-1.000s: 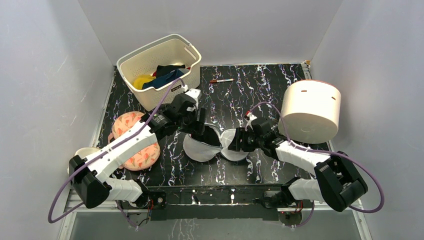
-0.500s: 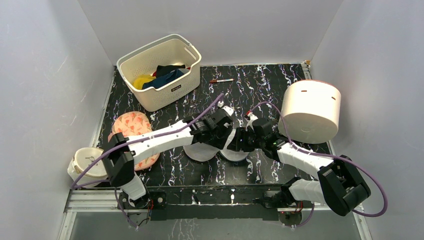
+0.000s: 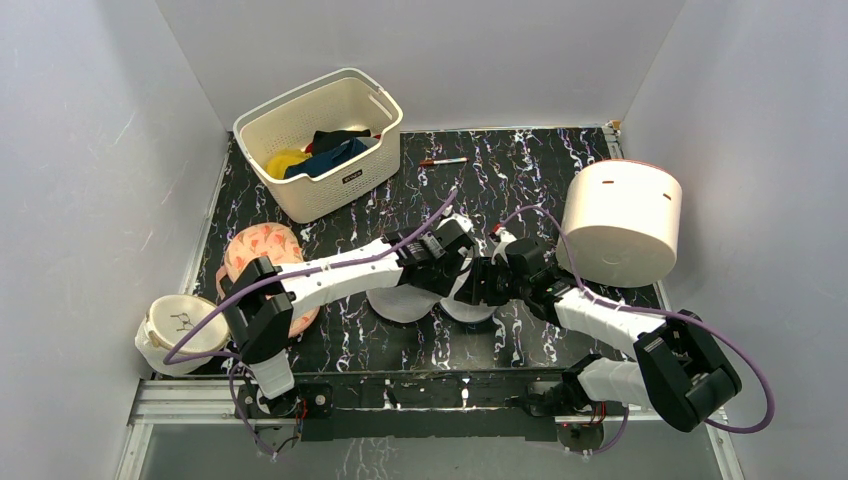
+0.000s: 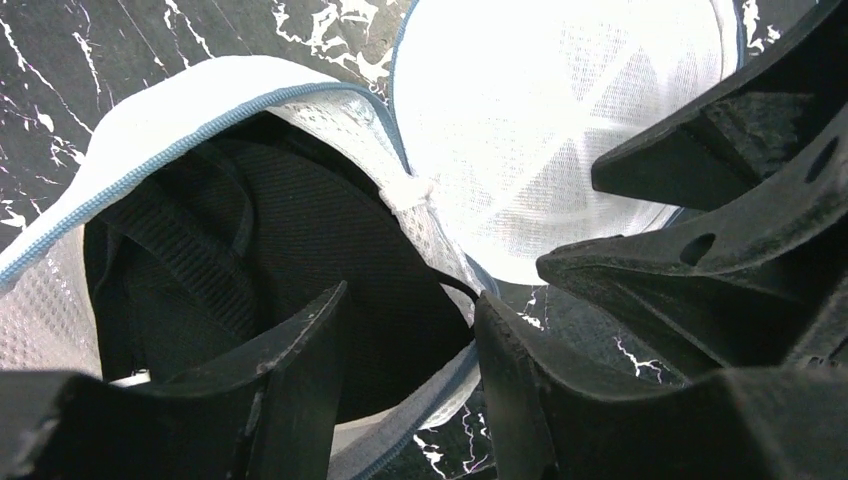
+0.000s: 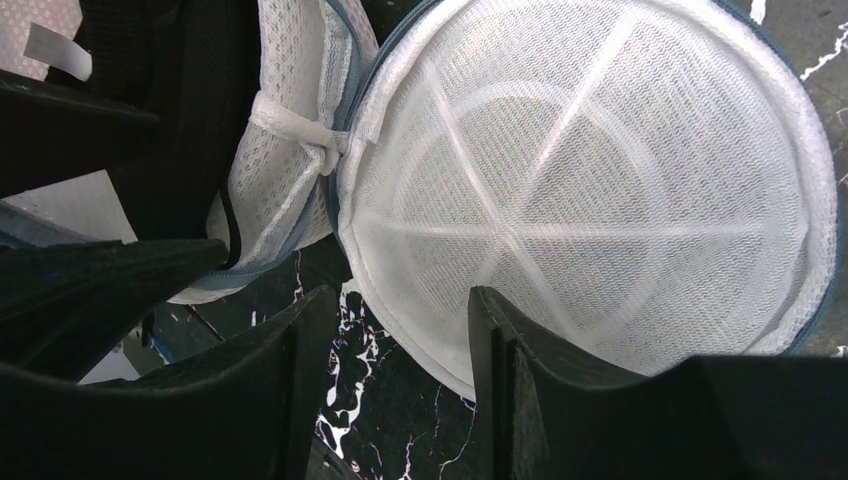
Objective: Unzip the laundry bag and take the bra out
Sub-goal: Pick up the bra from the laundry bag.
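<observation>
The laundry bag (image 3: 402,302) lies unzipped on the black marbled table, its two white mesh domes side by side. The left half (image 4: 190,145) holds black ribbed fabric (image 4: 300,250) with strap-like bands. No pale-pink bra shows. My left gripper (image 3: 446,262) is open, and the left half's grey-blue zipper rim runs between its fingertips (image 4: 412,300). My right gripper (image 3: 482,282) is open beside the right half (image 5: 600,190). Its fingertips (image 5: 402,300) straddle that dome's near rim. The two grippers almost touch.
A cream slotted basket (image 3: 300,170) with clothes stands at the back left. A large white cylinder (image 3: 620,220) is at the right. An orange-pink leaf-print pad (image 3: 262,250) and a white bowl (image 3: 178,325) are at the left. A red pen (image 3: 443,161) lies at the back.
My left arm has swung right from the left half's far side to the gap between the two halves, close to the right gripper. The right gripper has barely moved.
</observation>
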You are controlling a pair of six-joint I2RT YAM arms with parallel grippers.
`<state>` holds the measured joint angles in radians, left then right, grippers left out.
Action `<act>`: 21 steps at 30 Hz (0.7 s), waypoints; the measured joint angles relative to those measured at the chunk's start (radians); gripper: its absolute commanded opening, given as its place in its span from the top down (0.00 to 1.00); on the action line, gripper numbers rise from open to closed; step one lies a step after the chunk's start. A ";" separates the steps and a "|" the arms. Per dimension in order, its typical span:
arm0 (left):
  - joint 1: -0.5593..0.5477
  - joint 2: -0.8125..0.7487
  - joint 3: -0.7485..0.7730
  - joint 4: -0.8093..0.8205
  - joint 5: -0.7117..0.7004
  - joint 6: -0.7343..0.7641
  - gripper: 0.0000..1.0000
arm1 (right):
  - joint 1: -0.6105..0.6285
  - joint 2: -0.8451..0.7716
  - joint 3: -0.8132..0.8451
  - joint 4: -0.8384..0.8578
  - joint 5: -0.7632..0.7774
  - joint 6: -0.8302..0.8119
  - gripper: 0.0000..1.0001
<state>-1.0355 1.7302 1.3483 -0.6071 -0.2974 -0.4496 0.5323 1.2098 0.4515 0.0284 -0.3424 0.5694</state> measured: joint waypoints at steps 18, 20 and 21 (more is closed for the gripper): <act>0.000 0.019 0.028 0.017 -0.081 -0.023 0.55 | 0.000 0.001 -0.008 0.005 -0.005 -0.001 0.52; 0.000 0.019 0.023 0.019 -0.081 -0.027 0.58 | 0.000 0.001 -0.008 0.005 -0.005 -0.003 0.52; 0.000 0.019 0.017 0.024 -0.080 -0.030 0.59 | 0.000 0.001 -0.008 0.006 -0.006 -0.003 0.52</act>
<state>-1.0355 1.7489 1.3655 -0.5835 -0.3779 -0.4793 0.5323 1.2106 0.4431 0.0341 -0.3481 0.5663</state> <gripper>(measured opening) 0.445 0.478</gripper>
